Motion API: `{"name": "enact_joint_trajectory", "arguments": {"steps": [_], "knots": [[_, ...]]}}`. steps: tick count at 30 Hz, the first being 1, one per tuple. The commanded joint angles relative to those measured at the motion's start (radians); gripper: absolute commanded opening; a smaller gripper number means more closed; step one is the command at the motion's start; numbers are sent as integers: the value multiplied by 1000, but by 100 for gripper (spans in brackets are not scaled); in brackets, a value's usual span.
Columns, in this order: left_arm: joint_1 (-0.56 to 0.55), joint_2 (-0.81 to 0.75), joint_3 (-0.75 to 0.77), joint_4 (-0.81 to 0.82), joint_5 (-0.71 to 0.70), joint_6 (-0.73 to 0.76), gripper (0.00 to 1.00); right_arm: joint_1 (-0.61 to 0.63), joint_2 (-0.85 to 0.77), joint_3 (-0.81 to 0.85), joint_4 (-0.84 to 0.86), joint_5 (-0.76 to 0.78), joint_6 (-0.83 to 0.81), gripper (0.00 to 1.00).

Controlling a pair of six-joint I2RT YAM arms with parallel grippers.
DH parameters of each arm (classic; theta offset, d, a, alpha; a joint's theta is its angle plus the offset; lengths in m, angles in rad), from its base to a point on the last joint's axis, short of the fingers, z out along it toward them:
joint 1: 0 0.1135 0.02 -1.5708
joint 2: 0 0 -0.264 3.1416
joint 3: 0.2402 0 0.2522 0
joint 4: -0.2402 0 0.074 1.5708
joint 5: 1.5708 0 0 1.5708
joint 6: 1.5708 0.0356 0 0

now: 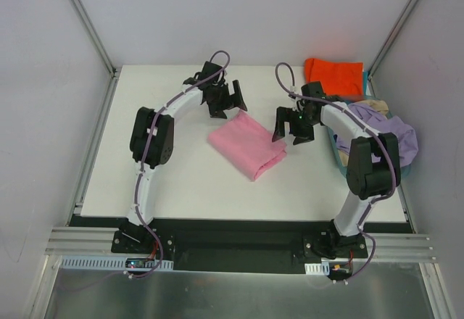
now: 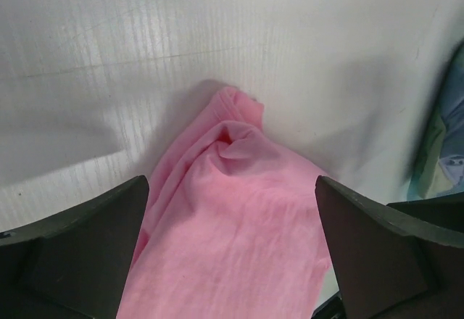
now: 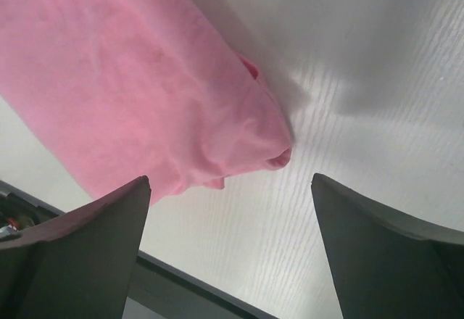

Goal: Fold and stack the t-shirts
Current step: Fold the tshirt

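Note:
The pink t-shirt (image 1: 247, 143) lies folded in a rough rectangle in the middle of the table; it also shows in the left wrist view (image 2: 232, 232) and in the right wrist view (image 3: 138, 80). My left gripper (image 1: 230, 104) hangs open and empty just above its far corner. My right gripper (image 1: 290, 132) hangs open and empty just right of it, over bare table. A folded orange-red t-shirt (image 1: 333, 77) lies at the back right. A lavender t-shirt (image 1: 391, 134) and a beige one (image 1: 374, 106) are heaped in the basket. A teal shirt can be made out beneath the orange-red one.
A light blue plastic basket (image 1: 339, 158) stands at the table's right edge behind my right arm. The white table (image 1: 181, 181) ends at a dark front rail. Grey walls close in the sides and back.

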Motion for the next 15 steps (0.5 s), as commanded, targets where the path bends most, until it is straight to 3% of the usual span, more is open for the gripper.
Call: {"name": "enact_joint_trajectory", "arguments": {"steps": [1,8,12,15], "knots": [[6,-180,-17,13,17,46,99,32,-166,-1,16,-98,17,97],[8,-405,-258,17,-24,51,99,187,-263,-116,248,-396,163,97],[8,-476,-436,129,100,-1,99,293,-234,-133,365,-439,257,97],[8,-436,-524,213,186,-44,99,330,-195,-174,458,-456,292,97]]}}
